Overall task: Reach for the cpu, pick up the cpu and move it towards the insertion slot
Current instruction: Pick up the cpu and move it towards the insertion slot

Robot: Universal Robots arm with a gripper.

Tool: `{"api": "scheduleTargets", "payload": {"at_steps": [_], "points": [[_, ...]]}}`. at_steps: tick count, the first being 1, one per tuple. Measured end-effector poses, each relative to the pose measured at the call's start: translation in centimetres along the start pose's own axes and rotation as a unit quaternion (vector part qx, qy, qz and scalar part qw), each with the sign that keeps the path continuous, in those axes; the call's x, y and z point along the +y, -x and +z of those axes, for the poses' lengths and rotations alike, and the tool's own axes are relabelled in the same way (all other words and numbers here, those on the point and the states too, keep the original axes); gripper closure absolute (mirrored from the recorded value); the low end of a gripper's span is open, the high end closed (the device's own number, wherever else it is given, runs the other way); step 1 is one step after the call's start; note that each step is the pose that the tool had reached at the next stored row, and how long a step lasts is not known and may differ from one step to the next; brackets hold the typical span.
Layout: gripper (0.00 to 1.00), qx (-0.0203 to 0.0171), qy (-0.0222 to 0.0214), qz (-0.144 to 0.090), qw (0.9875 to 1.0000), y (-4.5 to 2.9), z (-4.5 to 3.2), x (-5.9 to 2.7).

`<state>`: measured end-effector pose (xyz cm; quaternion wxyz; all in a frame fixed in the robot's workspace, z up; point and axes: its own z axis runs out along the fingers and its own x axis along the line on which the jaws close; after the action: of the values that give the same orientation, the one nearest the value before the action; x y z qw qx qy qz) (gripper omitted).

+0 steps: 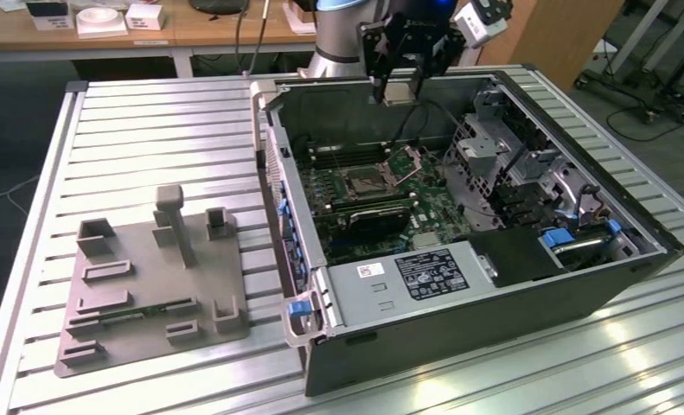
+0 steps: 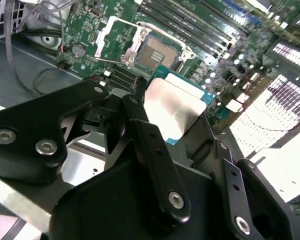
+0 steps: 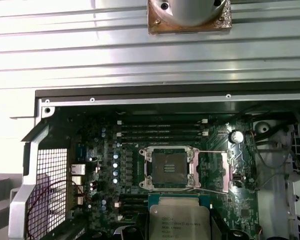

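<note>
My gripper (image 1: 399, 85) hangs above the back of the open computer case, shut on the cpu (image 1: 399, 95). In the second wrist view the cpu (image 2: 172, 107) shows its silvery top with a teal rim, held between two black fingers (image 2: 140, 120). The first wrist view shows the cpu (image 3: 177, 222) still well short of the insertion slot (image 3: 169, 167). The slot is a square metal-framed socket with a dark centre on the green board, and its latch plate (image 3: 217, 170) is swung open to one side. The insertion slot (image 1: 365, 181) lies below the gripper, toward the exterior view's left and nearer the camera.
The case walls (image 1: 275, 173) enclose the board; a drive cage (image 1: 497, 151) and cables stand at the exterior view's right, a power supply (image 1: 417, 277) at the front. Long memory slots (image 3: 160, 131) run beside the socket. A grey tray (image 1: 145, 285) lies on the slatted table at the left.
</note>
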<state>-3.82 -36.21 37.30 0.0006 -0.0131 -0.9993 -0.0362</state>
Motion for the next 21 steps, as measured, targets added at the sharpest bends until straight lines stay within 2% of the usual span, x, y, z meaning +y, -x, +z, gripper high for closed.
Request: {"api": "scheduleTargets", "payload": {"at_steps": [10, 21], "points": [[0.45, 0.0002, 0.0001, 0.0, 1.0, 0.77, 0.39, 1.75], [0.45, 0.0002, 0.0, 0.0, 1.0, 0.81, 0.42, 1.8]]}}
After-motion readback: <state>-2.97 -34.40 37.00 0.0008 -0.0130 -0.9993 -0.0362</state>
